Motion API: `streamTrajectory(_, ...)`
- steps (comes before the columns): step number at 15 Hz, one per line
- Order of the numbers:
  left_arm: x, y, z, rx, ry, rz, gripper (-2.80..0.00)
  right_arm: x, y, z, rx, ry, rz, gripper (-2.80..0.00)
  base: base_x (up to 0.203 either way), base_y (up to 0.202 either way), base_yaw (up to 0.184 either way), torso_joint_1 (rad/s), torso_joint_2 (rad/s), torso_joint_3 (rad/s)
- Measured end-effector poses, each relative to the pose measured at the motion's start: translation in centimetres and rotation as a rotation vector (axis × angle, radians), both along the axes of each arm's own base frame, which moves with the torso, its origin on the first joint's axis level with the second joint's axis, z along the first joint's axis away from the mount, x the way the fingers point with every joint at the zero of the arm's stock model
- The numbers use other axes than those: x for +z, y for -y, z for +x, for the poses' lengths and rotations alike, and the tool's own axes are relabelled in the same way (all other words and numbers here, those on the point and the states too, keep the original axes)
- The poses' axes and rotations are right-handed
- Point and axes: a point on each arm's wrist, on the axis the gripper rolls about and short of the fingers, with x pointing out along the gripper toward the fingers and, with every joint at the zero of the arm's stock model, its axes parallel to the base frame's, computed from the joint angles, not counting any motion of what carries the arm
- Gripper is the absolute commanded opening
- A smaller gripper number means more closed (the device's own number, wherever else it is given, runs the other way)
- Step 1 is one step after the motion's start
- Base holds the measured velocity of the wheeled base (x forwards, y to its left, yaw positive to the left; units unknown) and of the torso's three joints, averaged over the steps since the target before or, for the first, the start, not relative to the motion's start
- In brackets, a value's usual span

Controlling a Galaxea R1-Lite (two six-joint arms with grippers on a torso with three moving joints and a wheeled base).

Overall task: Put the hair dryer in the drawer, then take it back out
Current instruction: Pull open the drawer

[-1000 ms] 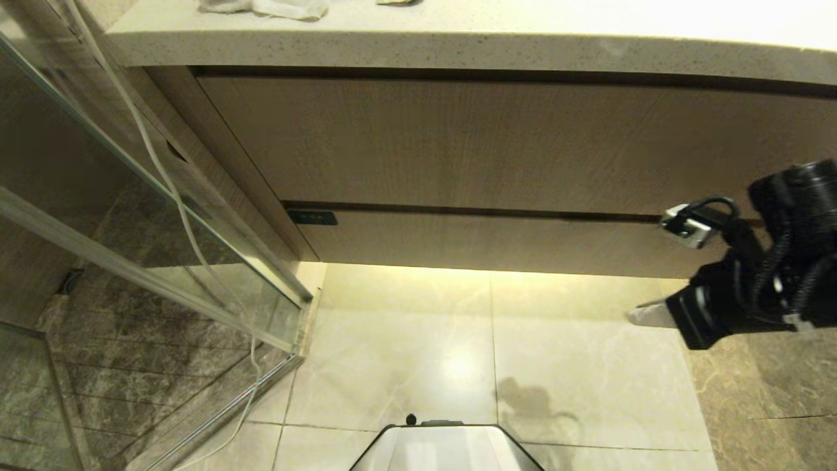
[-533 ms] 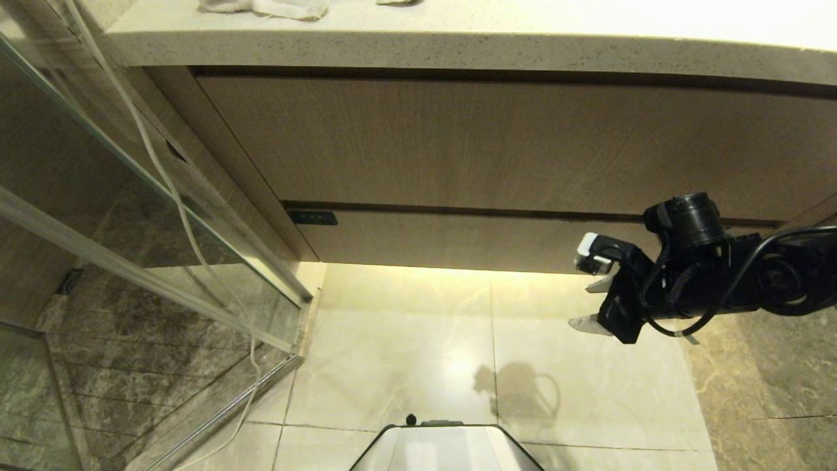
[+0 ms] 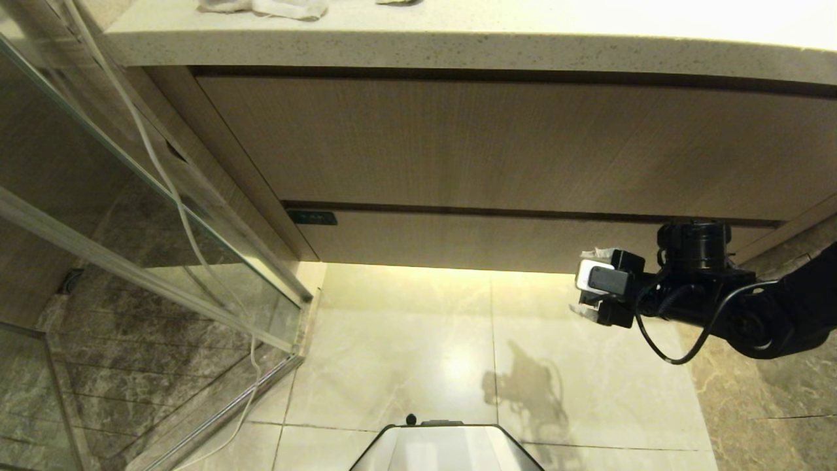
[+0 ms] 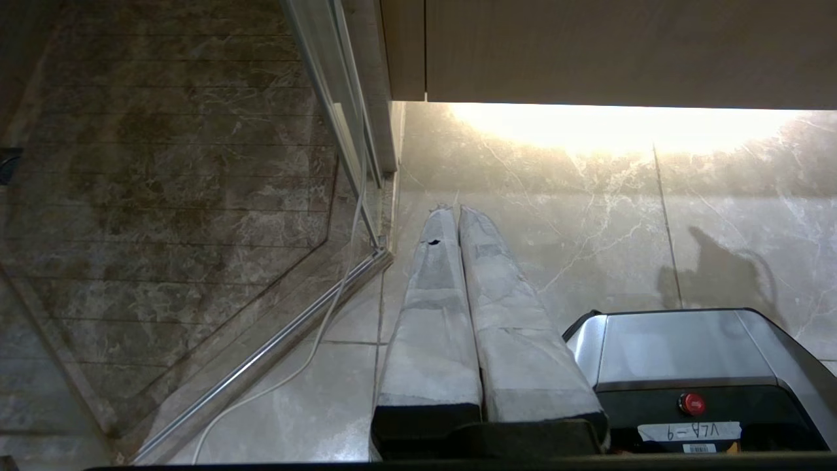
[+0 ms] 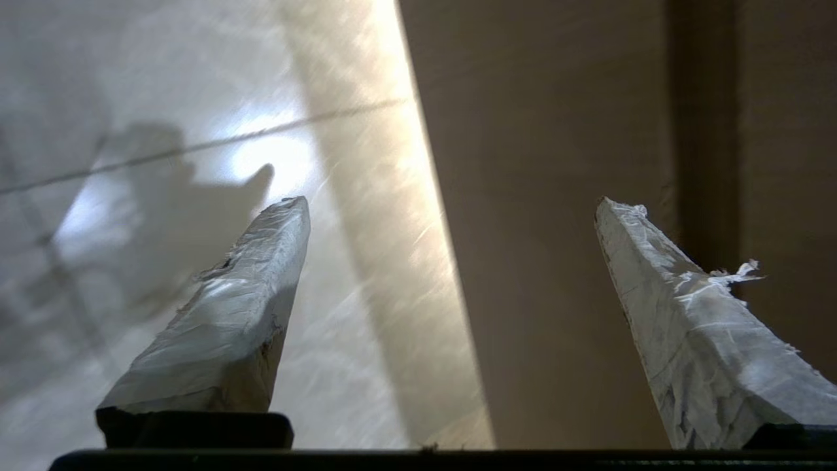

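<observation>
I see the drawer [image 3: 471, 242] closed beneath the taller panel [image 3: 490, 144], under the desk [image 3: 418, 46]. My right gripper [image 3: 584, 282] sits before its right end, above the floor [image 3: 405, 353]; glass partition [image 3: 131, 216] left.

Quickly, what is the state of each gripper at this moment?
Left gripper: closed, holding nothing, parked above the floor.
Right gripper: open, empty, straddling the lower edge of the closed drawer front.

You're in a bathroom: stone vanity countertop [image 3: 418, 46], glass shower screen [image 3: 131, 216], marble floor tiles [image 3: 418, 353].
</observation>
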Motion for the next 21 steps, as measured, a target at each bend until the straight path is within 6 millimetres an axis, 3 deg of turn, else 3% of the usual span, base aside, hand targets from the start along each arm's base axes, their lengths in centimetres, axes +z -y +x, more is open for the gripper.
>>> streamTrajectory(9,0.0,0.0,0.0,0.0,0.0,0.0,-2.8,-0.6,-0.6,2.8,0.123,0.129,0.03,0.0,0.0,0.0,0.0,0.0,0.0,0.0)
streamTrajectory(14,0.0,0.0,0.0,0.0,0.0,0.0,-2.8,-0.4,-0.5,4.6,0.102,0.149,0.032,0.0,0.0,0.0,0.0,0.0,0.0,0.0)
streamTrajectory(21,0.0,0.0,0.0,0.0,0.0,0.0,-2.8,-0.9,1.0,5.3,0.023,0.081,0.004,0.0,0.0,0.0,0.0,0.0,0.0,0.0)
